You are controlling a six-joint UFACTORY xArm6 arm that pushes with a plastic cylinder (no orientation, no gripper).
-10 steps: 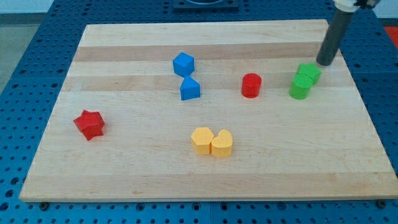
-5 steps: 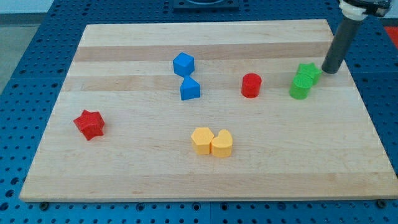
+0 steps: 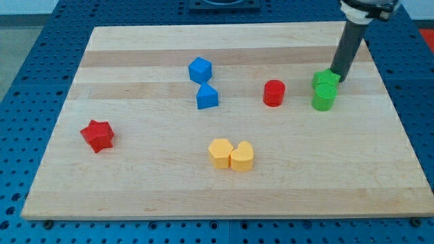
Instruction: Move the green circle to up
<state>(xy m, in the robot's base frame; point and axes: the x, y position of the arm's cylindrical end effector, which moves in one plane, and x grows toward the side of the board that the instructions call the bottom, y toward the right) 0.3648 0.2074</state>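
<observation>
Green circle point(image 3: 323, 99) sat near the board's right edge, about mid-height, touching the green star point(image 3: 326, 79) that lay just above it; my tip point(image 3: 336, 80) rested at that star's right side, against it or nearly so, and up-right of the circle; there were no jaws on this rod, so nothing stood apart or clamped. To do the step well, I judged the tip needed to come round below the circle and push straight toward the view's top; the star stood in that path, so either both would travel together or the circle would slip sideways off it; a centred contact seemed the safer choice. The red cylinder point(image 3: 274, 93) stood to the left, apart. Where tip met star was hard to make out, since the rod covered the star's far corner; the rod's upper end showed, meeting the white mount just below the view's top.
</observation>
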